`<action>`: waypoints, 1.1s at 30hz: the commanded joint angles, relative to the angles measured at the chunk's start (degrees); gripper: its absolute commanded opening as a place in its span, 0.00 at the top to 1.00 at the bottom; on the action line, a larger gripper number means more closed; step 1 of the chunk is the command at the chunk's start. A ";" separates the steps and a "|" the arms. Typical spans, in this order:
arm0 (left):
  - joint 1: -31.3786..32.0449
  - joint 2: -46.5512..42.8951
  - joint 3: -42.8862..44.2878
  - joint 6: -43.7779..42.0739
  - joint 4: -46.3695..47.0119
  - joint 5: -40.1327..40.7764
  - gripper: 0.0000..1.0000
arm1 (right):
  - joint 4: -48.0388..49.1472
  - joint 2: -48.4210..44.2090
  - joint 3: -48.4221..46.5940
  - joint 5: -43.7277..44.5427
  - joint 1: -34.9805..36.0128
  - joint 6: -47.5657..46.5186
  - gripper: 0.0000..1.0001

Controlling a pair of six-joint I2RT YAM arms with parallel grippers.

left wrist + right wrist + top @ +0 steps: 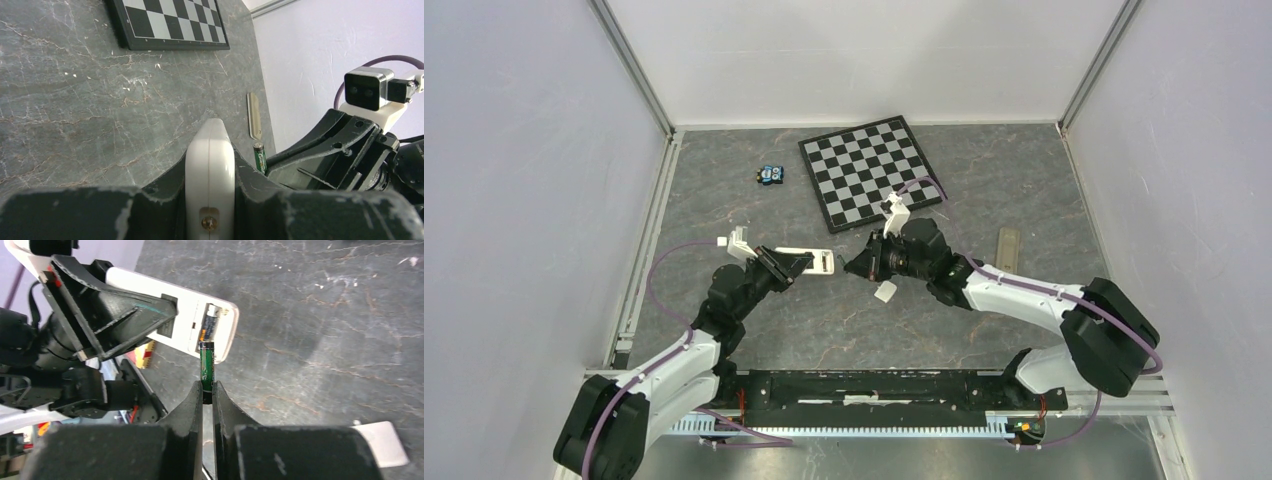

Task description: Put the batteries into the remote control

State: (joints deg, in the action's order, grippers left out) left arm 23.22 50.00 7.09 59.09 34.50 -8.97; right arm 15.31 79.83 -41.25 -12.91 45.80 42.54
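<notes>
My left gripper [210,174] is shut on the remote control [210,145], holding the white handset roughly flat above the table. In the right wrist view the remote control [190,305] shows its open back, with one battery [210,324] lying in the compartment. My right gripper [207,390] is shut on the lower end of a second, green battery [207,365], whose top end sits just at the remote's edge by the compartment. From above, the left gripper [792,263] and the right gripper [854,266] face each other over the remote control [821,262].
A checkerboard [871,170] lies at the back, with a small blue toy [771,174] to its left. A small white flat piece [885,291] rests on the table under the right wrist. A tan stick [1008,245] lies at the right.
</notes>
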 commanded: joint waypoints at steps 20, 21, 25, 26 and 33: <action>-0.21 1.01 -0.76 0.15 8.21 -0.61 0.98 | 6.04 4.65 -3.30 5.22 3.64 8.76 0.95; -0.25 1.00 -0.76 0.23 8.40 -0.65 0.98 | 6.16 4.86 -3.38 5.12 3.68 8.98 0.95; -0.20 1.17 -0.76 0.23 8.78 -0.70 0.98 | 6.77 5.38 -3.58 4.88 3.75 9.35 0.95; -0.20 1.08 -0.76 0.24 8.83 -0.78 0.98 | 6.90 5.53 -3.49 4.97 3.85 9.59 0.95; -0.26 0.90 -0.33 -0.03 9.00 -1.40 0.98 | 6.85 6.54 -3.96 5.62 3.94 10.50 0.93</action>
State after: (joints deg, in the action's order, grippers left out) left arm 23.22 51.05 6.37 59.11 39.59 -9.45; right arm 19.99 85.60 -42.41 -7.88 49.41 52.12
